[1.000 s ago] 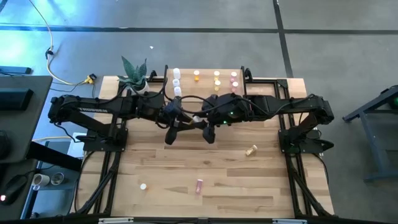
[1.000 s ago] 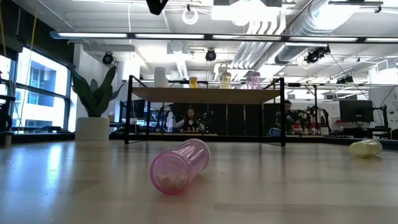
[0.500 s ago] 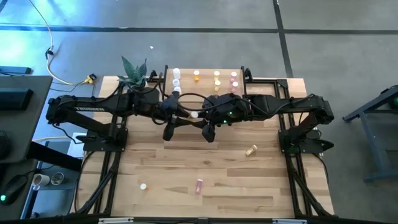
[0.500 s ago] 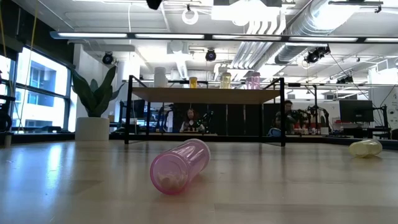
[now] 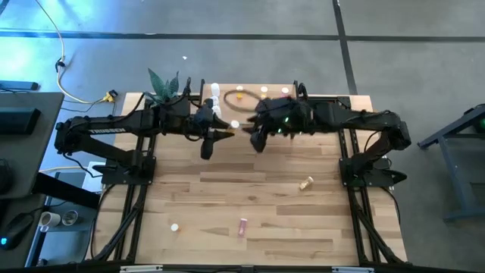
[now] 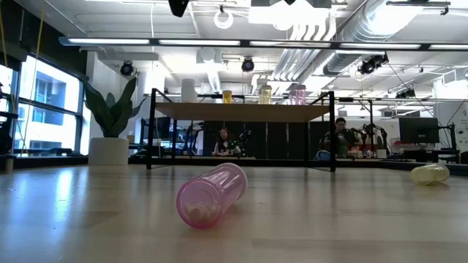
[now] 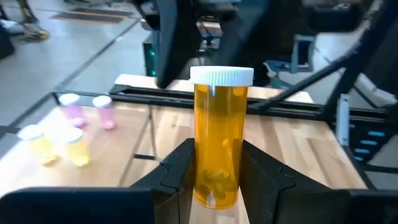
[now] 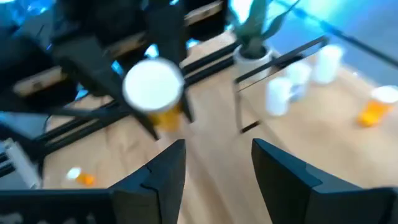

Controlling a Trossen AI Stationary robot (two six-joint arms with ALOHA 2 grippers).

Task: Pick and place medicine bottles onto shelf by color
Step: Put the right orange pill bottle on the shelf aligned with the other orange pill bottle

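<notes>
My left gripper is shut on an orange bottle with a white cap, held above the table just in front of the shelf. My right gripper is open and empty close to the right of that bottle, whose cap shows in its wrist view. White, orange-yellow and pink bottles stand on the shelf. A pink bottle and a yellowish bottle lie on their sides on the table, and another orange bottle with a white cap sits near the front. My left gripper pinches the orange bottle's lower half between its two fingers, one on each side of the round wall. The fingers come level from the table's left. The bottle stands upright, cap up, lifted clear of the table.
A potted plant stands at the shelf's left end. The shelf's black legs stand on the far part of the table. The two grippers are close to each other. People sit in the room behind the table.
Both grippers have gone toward the table's far edge, nearer the shelf. The orange bottle has gone along in my left gripper, staying upright and clear of the table.
</notes>
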